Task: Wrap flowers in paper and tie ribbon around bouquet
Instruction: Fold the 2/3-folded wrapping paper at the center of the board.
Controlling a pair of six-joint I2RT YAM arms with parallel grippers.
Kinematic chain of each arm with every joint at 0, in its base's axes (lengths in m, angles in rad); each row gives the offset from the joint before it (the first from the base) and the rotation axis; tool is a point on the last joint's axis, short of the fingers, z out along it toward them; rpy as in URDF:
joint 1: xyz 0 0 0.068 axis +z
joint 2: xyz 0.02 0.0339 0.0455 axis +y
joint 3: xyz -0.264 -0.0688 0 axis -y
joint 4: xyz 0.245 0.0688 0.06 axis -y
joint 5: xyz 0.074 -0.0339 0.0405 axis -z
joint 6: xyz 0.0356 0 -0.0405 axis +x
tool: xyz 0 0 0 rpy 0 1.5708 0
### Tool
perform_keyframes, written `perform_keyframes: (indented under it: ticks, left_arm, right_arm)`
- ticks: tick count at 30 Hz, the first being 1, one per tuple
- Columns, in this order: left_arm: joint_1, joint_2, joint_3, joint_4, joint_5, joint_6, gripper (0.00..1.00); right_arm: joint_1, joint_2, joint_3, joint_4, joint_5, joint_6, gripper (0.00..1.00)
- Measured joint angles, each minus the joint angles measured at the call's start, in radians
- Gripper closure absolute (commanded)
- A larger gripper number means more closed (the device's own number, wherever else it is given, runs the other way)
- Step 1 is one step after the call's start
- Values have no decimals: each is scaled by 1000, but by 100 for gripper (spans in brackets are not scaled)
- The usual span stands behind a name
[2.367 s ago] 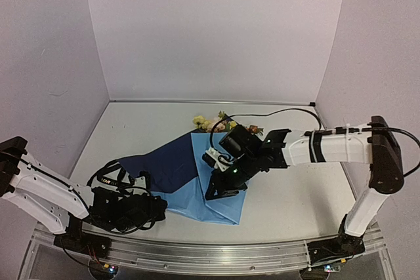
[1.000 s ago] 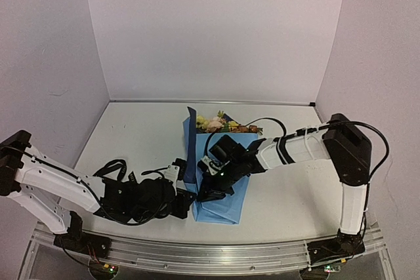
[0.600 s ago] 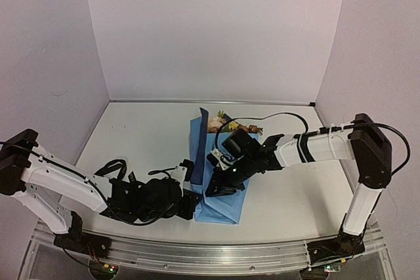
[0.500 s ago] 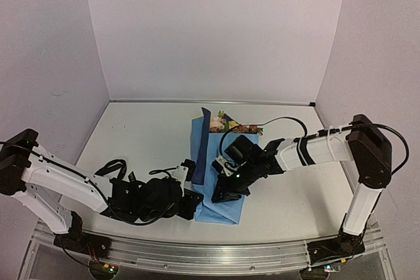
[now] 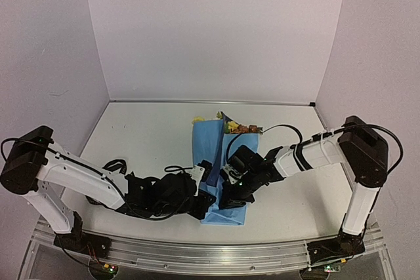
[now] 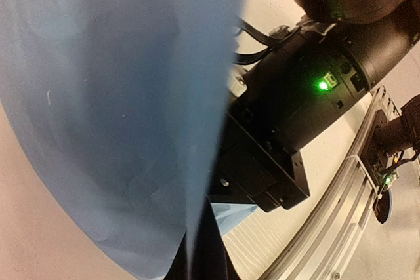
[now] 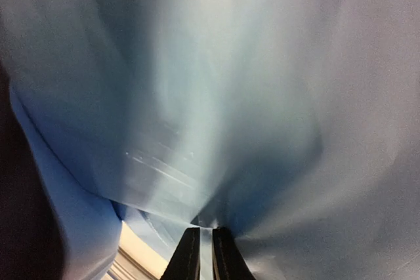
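Note:
The light-blue paper (image 5: 207,142) stands folded upright in the middle of the table. Yellow and orange blooms of the flowers (image 5: 231,124) show above its far end. My left gripper (image 5: 209,176) is shut on the raised left flap; in the left wrist view the paper (image 6: 111,96) runs down into its closed fingers (image 6: 197,254). My right gripper (image 5: 226,198) is shut on the sheet's near part; the right wrist view is filled with paper (image 7: 230,96), a fold pinched between the tips (image 7: 200,250). The black ribbon (image 5: 117,164) lies looped by the left arm.
The right arm's black wrist with a green light (image 6: 321,84) sits close beside the left gripper. The table's metal front rail (image 5: 210,248) runs just in front of both grippers. Lilac walls close the table at the back and sides.
The left gripper has carried the paper's left flap up and over to the right, so the sheet now stands over the flowers. The right gripper has slid slightly nearer, still pinching.

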Motion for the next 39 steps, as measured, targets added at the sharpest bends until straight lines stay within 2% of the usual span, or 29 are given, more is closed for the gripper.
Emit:
perform_keyframes:
  ticks: [6,9,14,20,31,39]
  left_arm:
    - [35,72,24,7,75,15,100]
    - [50,94,37,8,108,25,100]
    - [58,135,82,6,164,43,99]
    - [58,186,144,6,229,69,97]
    - [58,262,230,-24,293,98,97]
    - [58,287,267,-47,308,115,97]
  right_arm:
    - [-4,-153,-95,1,53,1,88]
    - [-7,-258,-141,-1,92,1,83]
    - [-8,-435,-202,-70,189,-24,60]
    - [-8,-583,-160,-244,317,-84,39]
    - [-9,-590,-9,-395,486,-135,22]
    - [-27,-517,54,-433,541,-124,20]
